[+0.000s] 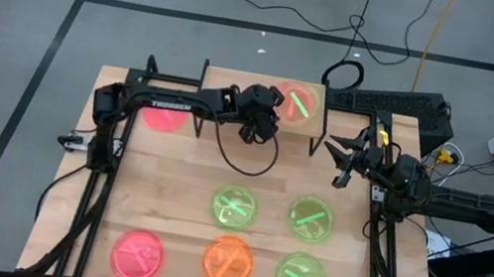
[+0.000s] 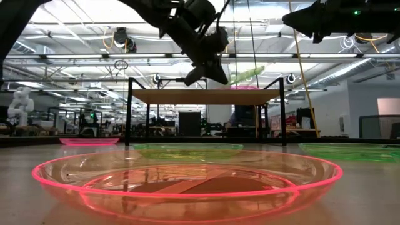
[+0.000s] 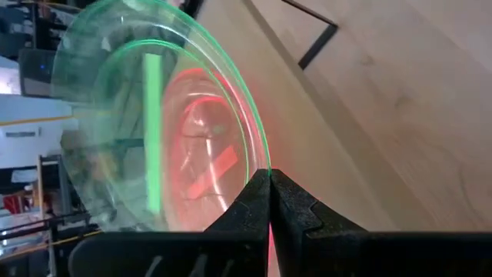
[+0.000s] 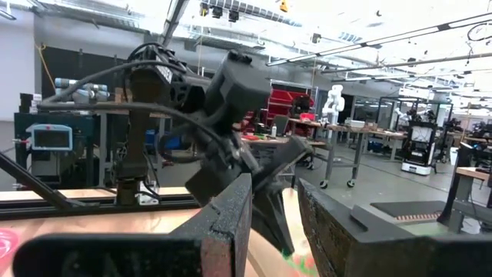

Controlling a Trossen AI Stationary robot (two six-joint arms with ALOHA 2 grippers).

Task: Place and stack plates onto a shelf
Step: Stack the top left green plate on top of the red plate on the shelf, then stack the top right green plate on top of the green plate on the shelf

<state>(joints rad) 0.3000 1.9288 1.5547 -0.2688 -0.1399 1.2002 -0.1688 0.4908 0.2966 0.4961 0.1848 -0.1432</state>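
two plates on shelf [image 1: 246, 86]: green plate [image 1: 299, 102] over a pink one
left gripper [image 1: 274, 113]: jaws closed on green plate's rim
right gripper [image 1: 335, 163]: beside shelf, jaws partly apart, holding nothing

Left gripper [image 1: 276, 115] extended toward table's far side, fingers pinched together. Right gripper [image 1: 335, 163] raised at right, jaws part-open.

A grey floor [image 1: 45, 24] with dark tape lines; bright ceiling lights [image 2: 75, 47] over distant workbenches [image 4: 369, 135].

Green plate [image 1: 296, 103] with bright green bar over pink one on light-wood shelf [image 1: 236, 83]. Orange plate [image 1: 228, 262], pink plate [image 1: 138, 254] on pale wooden surface [image 1: 175, 207]. Black shelf legs.
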